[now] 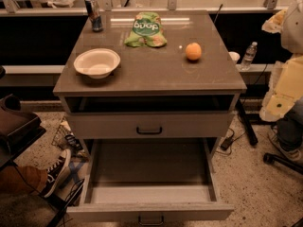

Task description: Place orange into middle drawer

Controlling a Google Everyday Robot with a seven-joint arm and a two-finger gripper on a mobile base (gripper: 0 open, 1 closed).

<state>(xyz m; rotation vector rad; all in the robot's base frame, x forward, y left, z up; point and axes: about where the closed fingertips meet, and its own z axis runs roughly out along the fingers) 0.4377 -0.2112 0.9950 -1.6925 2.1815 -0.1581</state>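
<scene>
The orange (193,51) sits on the cabinet top (156,72), right of centre towards the back. The middle drawer (150,211), the lowest and deepest one, is pulled fully out towards me and looks empty; its small dark handle is at the bottom edge. My arm is folded at the right edge of the view, beside and off the cabinet. My gripper (277,105) is at its lower end, well to the right of the orange and above the floor, holding nothing that I can see.
A white bowl (96,63) sits front left on the top, a green snack bag (145,30) at the back middle, a can (93,13) back left. The shallower black-handled drawer (149,125) is closed. A person's shoe (57,171) is at left, a chair base (281,160) at right.
</scene>
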